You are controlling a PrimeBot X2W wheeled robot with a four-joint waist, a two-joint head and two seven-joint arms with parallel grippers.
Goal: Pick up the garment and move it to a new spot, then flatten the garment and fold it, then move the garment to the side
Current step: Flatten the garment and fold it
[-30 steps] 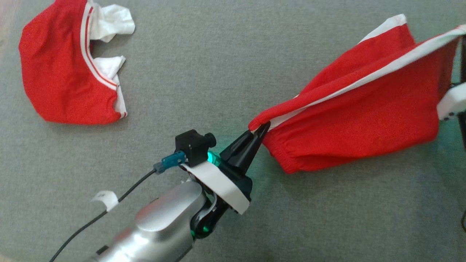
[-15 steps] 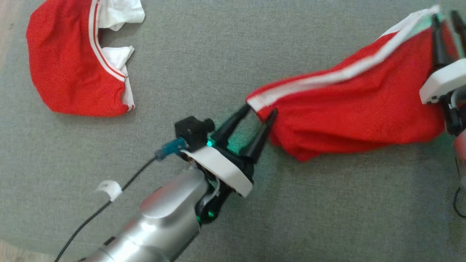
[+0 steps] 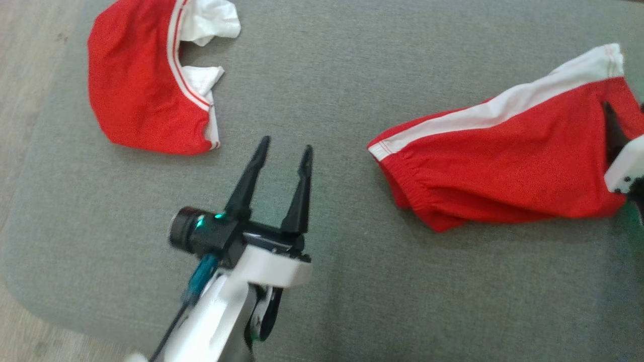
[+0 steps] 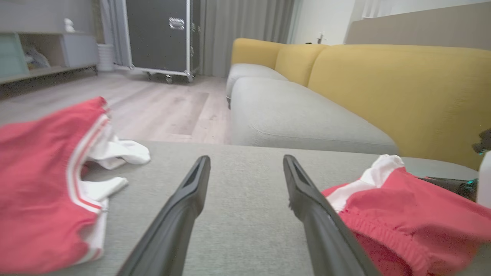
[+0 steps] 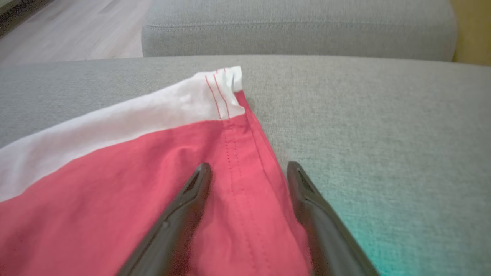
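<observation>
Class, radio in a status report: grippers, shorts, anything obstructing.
Left gripper open, empty. Right gripper open over red shorts, lying on cushion. Other red garment lies apart.

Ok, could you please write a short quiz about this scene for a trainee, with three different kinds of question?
1. True or false: the left gripper holds the red shorts.
2. The side stripe on the shorts is: A white, B blue, C black.
3. Fill in: the other red garment lies to the left gripper's ___ side.
Key: 1 false; 2 A; 3 left.
</observation>
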